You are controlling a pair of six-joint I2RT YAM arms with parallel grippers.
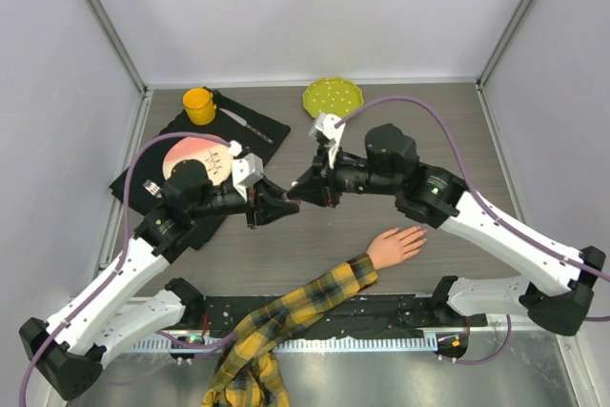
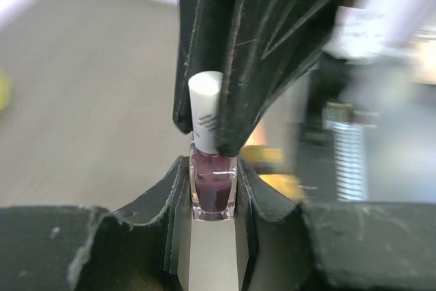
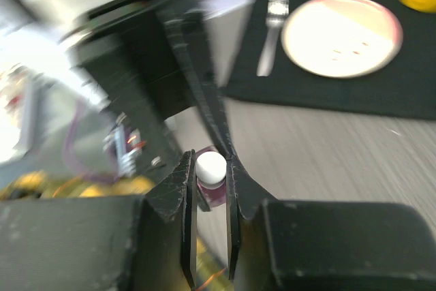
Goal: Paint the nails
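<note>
Closest to my left wrist lens, the left end effector (image 2: 213,168) is clenched on the glass body of the polish bottle (image 2: 212,195), while the right end effector (image 3: 210,161) is clamped on its white cap (image 3: 210,166). I judge the task barely begun: the bottle looks unopened, no brush is out, and the nails (image 1: 419,233) of the mannequin hand (image 1: 393,247) lie on the near worktop (image 1: 457,131), apart from the bottle and too small to show polish. The plate (image 1: 195,154), fork (image 3: 271,39), yellow cup (image 1: 198,105) and green dish (image 1: 334,96) sit well apart at the far side, so only my right arm (image 1: 477,212) crowds the hand
</note>
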